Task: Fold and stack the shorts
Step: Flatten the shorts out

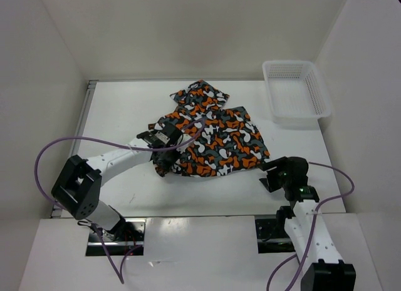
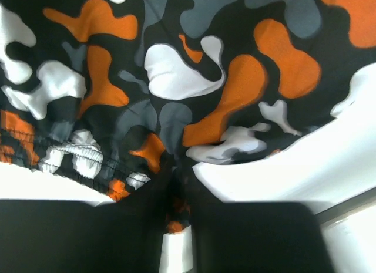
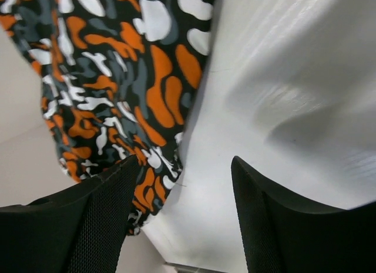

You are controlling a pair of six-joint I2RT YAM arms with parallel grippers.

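Shorts (image 1: 216, 137) on the white table (image 1: 122, 109), left of the mesh basket (image 1: 271, 94) and a little nearer the arms, well apart from it. Lie rumpled, not folded flat. Long axis running roughly across the table, one end toward the basket, the other away. Smaller bunched lobe poking off toward the back wall (image 1: 188, 34), about level with the basket. Gathered elastic edge (image 2: 82, 158) at the end farthest from the basket, plain in the left wrist view.

And right there, left gripper (image 1: 164, 168), jaws easing open on that end of the fabric, cloth drawn into a little tuck between the fingers. Right gripper (image 1: 270, 171) on the near side of the basket, just off the shorts' basket-side corner. Jaws spread wide, nothing between them.

Hard to make out which part counts as which leg, with the print swallowing every seam and fold. Left fingertips lost under the wrist in the top view. In the wrist view, only dark blurred shapes along the bottom edge. Cloth cut off by the frame on three sides there. Lower layers hidden.

Surface smooth and white, glossy enough to catch soft shadows. Plain white walls boxing the table on three sides. Purple cable (image 1: 44, 156) looping wide off the left arm, on the far side of the shorts from the basket.
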